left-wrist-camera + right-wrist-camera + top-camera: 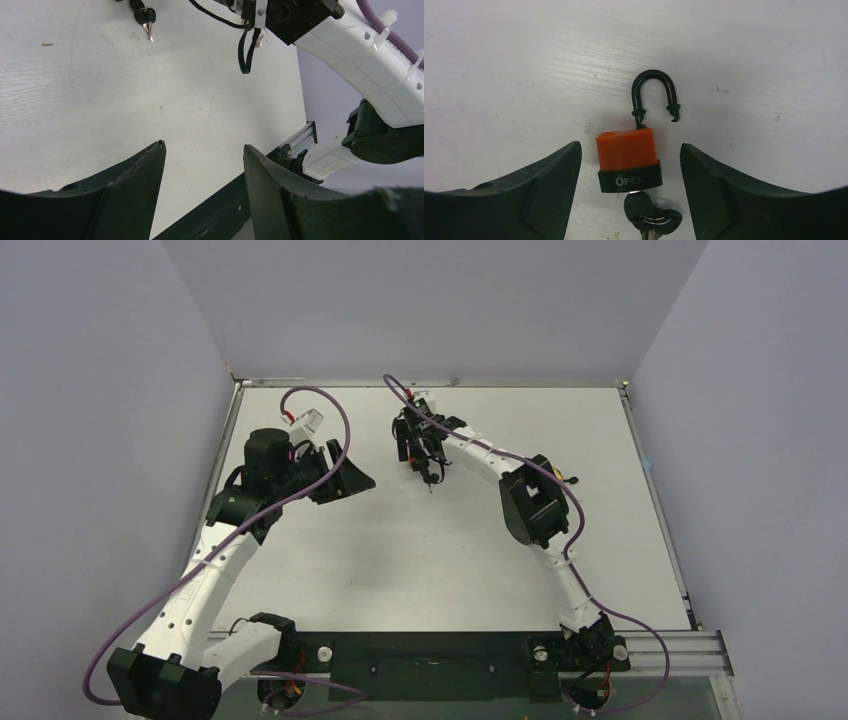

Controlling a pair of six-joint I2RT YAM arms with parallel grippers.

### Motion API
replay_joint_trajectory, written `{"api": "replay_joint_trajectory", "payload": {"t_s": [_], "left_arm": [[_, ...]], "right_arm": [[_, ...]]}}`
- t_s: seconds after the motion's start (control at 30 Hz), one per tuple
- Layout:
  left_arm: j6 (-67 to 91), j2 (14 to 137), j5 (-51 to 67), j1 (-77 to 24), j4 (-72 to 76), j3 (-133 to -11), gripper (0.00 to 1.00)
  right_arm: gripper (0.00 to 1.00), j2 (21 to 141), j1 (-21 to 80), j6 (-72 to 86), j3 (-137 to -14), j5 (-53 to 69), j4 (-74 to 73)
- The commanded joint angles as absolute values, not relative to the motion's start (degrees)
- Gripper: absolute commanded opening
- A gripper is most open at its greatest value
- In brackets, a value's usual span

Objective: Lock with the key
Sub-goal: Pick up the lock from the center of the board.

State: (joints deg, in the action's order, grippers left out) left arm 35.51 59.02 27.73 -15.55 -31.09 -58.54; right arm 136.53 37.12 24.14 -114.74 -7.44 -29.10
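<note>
On the table (450, 560): an orange padlock (626, 150) lies flat on the white surface, toward the far middle, directly beneath the wrist of the right arm (480, 453).
Padlock body: orange upper part, with a black band (629, 179) around its bottom end that carries the white lettering OPEL.
Shackle (653, 73): black and pulled out; one leg sits in the body, the other end is free, clear of the body and a little off to one side of it.
Key (638, 204): its black head sits tight against the underside of the band, as if in the keyhole; a ring (667, 218) with at least one more key lies just beside it on the table.
Right gripper (630, 146): released, jaws wide apart, one finger on either side of the padlock body with a gap on both sides; it grasps nothing.
Left gripper (204, 146): released, jaws apart with only bare table between them; it grasps nothing and hangs over the left part of the table, well apart from the padlock.
Left arm (205, 580): bent out along the left side of the table.
Left wrist view: the key and ring show at the top edge, near the right arm, from whose wrist a black cable loop (243, 57) hangs.
</note>
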Motion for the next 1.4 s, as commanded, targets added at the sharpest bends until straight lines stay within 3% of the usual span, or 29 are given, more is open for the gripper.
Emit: {"api": "replay_joint_trajectory", "payload": {"t_s": [0.0,0.2,0.93,1.07,1.13,1.23,1.37], "left_arm": [[35.15,58.07,29.06,-14.91,-29.37,-59.05,0.56],[35.32,58.36,29.35,-14.68,-29.42,-59.36,0.56],[35.67,59.09,29.01,-14.59,-28.64,-59.19,0.56],[35.71,59.48,28.89,-14.59,-27.97,-59.22,0.56],[35.74,59.56,28.57,-14.59,-27.19,-58.97,0.56],[35.96,59.69,28.30,-14.59,-24.95,-58.40,0.56],[36.76,60.35,27.81,-14.74,-20.77,-59.10,0.56]], "right_arm": [[0.67,136.79,39.04,22.61,-115.15,-9.32,-29.36],[0.62,137.91,39.38,23.40,-115.35,-11.01,-30.07],[0.59,140.27,39.39,26.32,-116.56,-12.20,-31.60],[0.48,139.84,39.41,25.81,-115.84,-12.74,-30.99],[0.33,138.71,39.47,25.22,-115.31,-12.61,-30.72],[0.02,133.89,39.37,23.23,-113.14,-12.04,-30.76],[0.00,122.39,38.68,20.50,-105.92,-9.38,-29.41]]}}
